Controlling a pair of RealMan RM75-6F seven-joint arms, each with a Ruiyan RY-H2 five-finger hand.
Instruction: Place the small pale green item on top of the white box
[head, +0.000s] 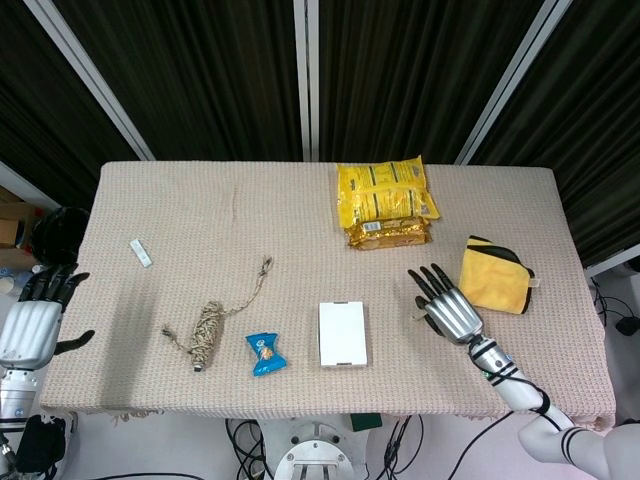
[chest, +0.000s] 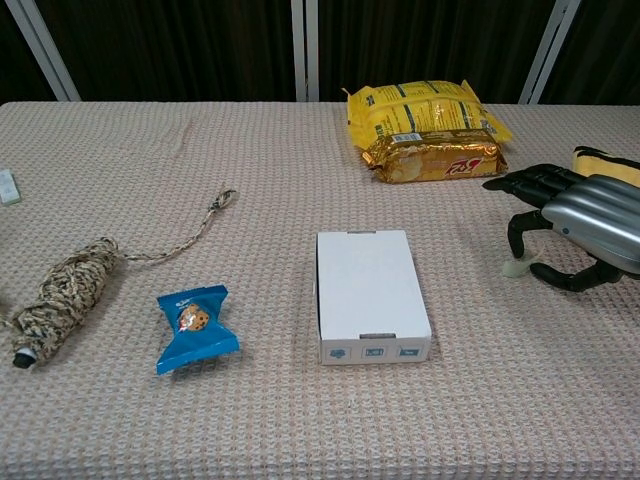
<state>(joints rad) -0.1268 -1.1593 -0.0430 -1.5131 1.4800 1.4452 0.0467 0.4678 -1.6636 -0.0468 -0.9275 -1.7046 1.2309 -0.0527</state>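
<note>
Small pale green item (chest: 514, 267) sits on the beige woven tabletop (chest: 300, 420), right of the flat white cardboard box (chest: 370, 290) and well apart from it; in the chest view it's just under the fingers (chest: 517, 232) of the right robot hand (chest: 575, 225), in the head view it's almost fully hidden by that robot hand (head: 448, 307). Right robot hand is arched over the item, fingers curled down, thumb low on the near side, so it looks set up for a pinch; can't tell if anything touches the item, and it isn't lifted, so I'd call the hold not made. Box lies lid-up with a bare top, good landing spot, clear straight path leftward from the item. Left robot hand (head: 32, 322) hangs off the left tabletop edge, fingers spread, holding nothing, parked out of the way. Distractors: yellow snack bags (chest: 425, 130) stacked at the back, folded yellow cloth (head: 495, 273) just beside the right robot hand's far side, blue cookie wrapper (chest: 195, 325) and twine bundle (chest: 65, 295) left of the box, small white strip (head: 141, 252) far left. Risk as I judge it: item is small and flat-looking, easy to skid on the weave when the fingers close.
</note>
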